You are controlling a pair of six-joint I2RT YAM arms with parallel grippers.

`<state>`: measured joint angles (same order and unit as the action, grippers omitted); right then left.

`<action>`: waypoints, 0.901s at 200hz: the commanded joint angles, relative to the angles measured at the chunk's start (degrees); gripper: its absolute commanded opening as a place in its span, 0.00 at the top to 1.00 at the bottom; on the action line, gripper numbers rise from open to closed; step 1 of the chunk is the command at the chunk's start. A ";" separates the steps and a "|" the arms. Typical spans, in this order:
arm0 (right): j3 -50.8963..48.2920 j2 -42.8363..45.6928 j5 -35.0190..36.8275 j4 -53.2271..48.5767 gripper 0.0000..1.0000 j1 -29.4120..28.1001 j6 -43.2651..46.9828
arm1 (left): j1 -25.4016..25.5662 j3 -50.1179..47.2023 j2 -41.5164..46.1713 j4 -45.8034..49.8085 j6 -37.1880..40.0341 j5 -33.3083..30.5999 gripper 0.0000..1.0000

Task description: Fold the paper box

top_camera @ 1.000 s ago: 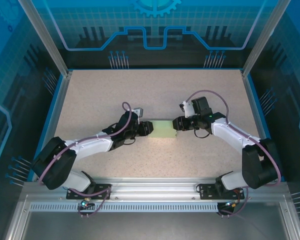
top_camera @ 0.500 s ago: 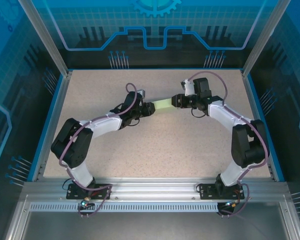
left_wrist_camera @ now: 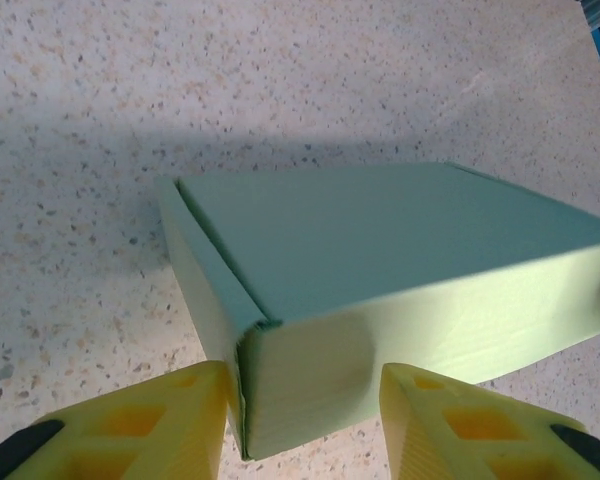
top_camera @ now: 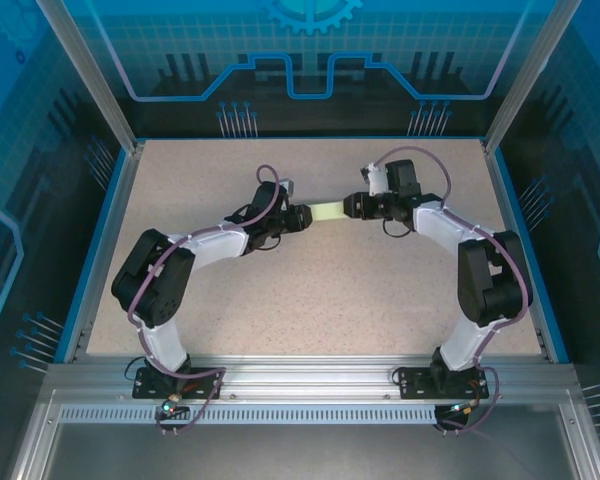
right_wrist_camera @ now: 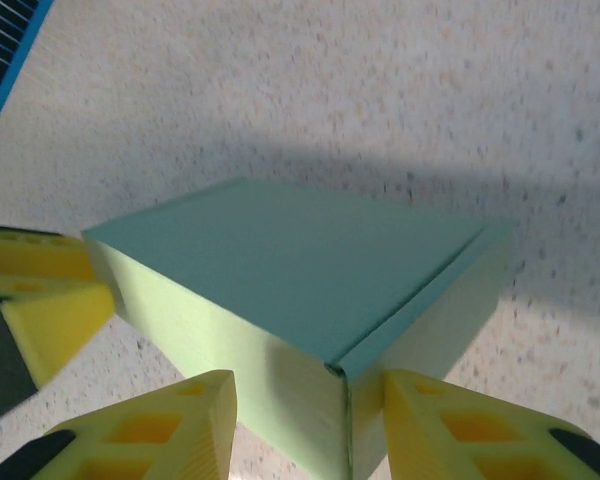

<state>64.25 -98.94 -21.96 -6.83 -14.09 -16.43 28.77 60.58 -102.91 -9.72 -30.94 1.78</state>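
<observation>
The box (top_camera: 327, 210) hangs closed above the far middle of the table (top_camera: 330, 300). The left gripper (top_camera: 305, 215) pinches its left end, and the right gripper (top_camera: 348, 206) pinches its right end.

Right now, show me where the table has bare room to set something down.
Widest patch: the table between left arm and right arm, from the paper box to the front rail. A narrower strip lies beyond the box to the back edge. Crowded: where left gripper and right gripper meet on the box.
</observation>
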 commanded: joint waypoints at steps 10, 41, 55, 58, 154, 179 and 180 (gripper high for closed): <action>-5.32 4.07 -5.95 0.58 0.57 -1.39 0.76 | 1.86 -3.60 4.33 -6.43 0.44 6.80 0.53; -9.85 6.02 -5.20 1.72 0.56 -1.91 0.19 | 2.20 -7.29 5.94 -7.15 -0.35 7.64 0.51; -11.43 6.13 -4.68 1.99 0.56 -1.91 -0.01 | 2.50 -8.94 6.15 -7.66 -0.74 7.72 0.50; -11.69 6.08 -4.56 2.06 0.56 -1.94 -0.01 | 2.51 -9.24 6.10 -7.76 -0.83 7.71 0.49; -7.93 9.01 8.44 -11.57 0.54 -1.60 6.91 | 2.18 -12.11 8.19 -0.60 3.02 1.87 0.38; -5.97 15.40 15.89 -16.23 0.52 -2.13 10.38 | 2.12 -11.20 12.36 3.33 7.21 -1.99 0.34; -5.89 15.64 16.15 -16.35 0.52 -2.15 10.59 | 2.14 -11.15 12.55 3.54 7.43 -2.19 0.33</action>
<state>54.72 -90.50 -14.00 -16.86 -15.11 -10.87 30.98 48.64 -95.70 -10.70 -28.91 4.12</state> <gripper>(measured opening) 0.471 0.649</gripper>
